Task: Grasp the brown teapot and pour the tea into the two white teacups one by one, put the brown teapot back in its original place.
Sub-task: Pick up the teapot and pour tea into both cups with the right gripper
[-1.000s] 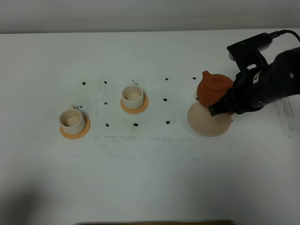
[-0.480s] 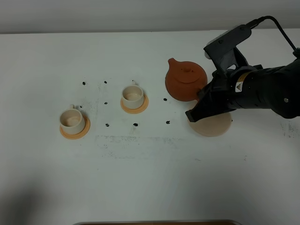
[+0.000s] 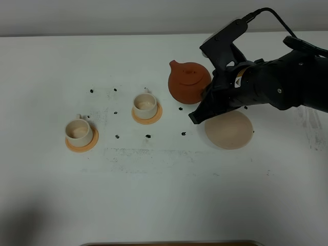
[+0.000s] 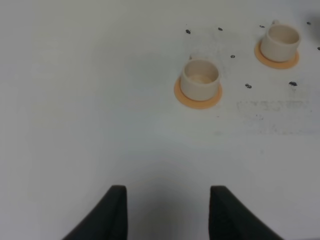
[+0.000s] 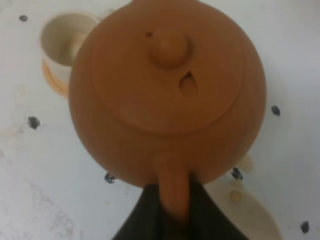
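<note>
From above, your right gripper (image 3: 209,96) pinches the handle of the round terracotta-brown clay teapot (image 3: 187,82), which sits off the pale beige saucer disc (image 3: 229,129), between it and the nearer small white teacup (image 3: 145,104) (spout on the cups' side). In the left wrist view, your left gripper (image 4: 168,212) is spread and empty over the white table (image 4: 75,100). In the right wrist view, the jaws clamp the teapot's loop handle.

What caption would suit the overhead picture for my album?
Right gripper holds the teapot between the saucer and two cups.
</note>
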Available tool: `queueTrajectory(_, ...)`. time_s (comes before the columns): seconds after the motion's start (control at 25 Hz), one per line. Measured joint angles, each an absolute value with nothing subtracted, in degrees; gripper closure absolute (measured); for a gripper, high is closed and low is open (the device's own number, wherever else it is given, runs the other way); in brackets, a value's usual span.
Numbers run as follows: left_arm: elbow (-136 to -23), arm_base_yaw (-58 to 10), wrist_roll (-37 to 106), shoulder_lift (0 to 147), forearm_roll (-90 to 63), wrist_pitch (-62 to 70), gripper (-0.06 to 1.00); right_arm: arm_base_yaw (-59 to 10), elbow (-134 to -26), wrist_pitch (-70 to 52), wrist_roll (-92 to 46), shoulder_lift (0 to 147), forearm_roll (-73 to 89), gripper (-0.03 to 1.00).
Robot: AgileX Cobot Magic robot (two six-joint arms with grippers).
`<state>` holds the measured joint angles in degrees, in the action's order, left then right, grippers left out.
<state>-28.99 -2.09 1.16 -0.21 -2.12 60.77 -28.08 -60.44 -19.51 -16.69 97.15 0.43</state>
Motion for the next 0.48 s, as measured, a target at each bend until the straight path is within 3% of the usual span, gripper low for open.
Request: queueTrajectory(0.48,-29.0,-2.1,1.2,-0.2,-2.1,60.8,0.54,-30.4,-65.3,-21.8,-20.6,103.9,-2.5,0.85)
